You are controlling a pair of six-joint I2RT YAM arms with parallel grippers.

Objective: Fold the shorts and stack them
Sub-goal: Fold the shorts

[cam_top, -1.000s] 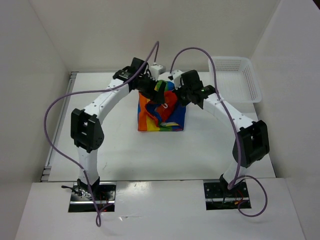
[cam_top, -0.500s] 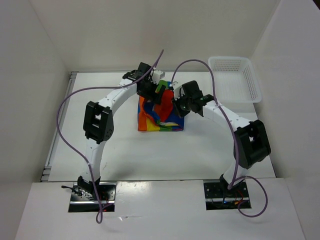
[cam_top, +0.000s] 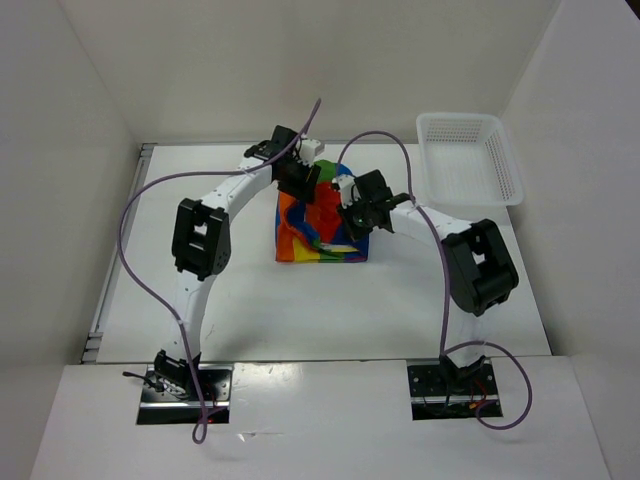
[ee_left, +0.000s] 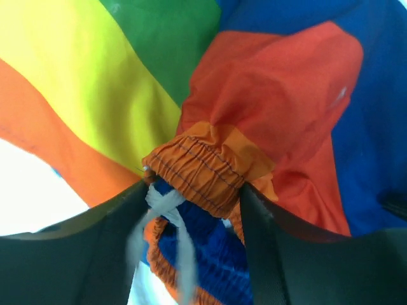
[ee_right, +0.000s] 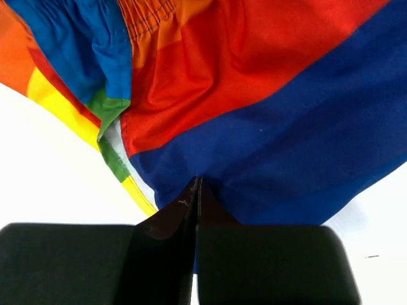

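Observation:
The rainbow-striped shorts (cam_top: pixel 312 243) lie in a squarish heap at the table's middle, with their upper part bunched and lifted. My left gripper (cam_top: pixel 303 184) hangs over their far edge. In the left wrist view (ee_left: pixel 191 194) its jaws are open around the gathered orange waistband (ee_left: pixel 203 165) and white drawstring (ee_left: pixel 162 203). My right gripper (cam_top: pixel 353 216) is at the shorts' right side. In the right wrist view (ee_right: pixel 197 185) its jaws are pressed together, empty, over the blue stripe (ee_right: pixel 299 133).
A white mesh basket (cam_top: pixel 500 150) stands at the back right, at the table's edge. White walls close in the left, back and right sides. A metal rail (cam_top: pixel 100 300) runs along the table's left edge.
Both grippers have come down toward the shorts. The left arm's elbow has swung right and the right arm's elbow left.

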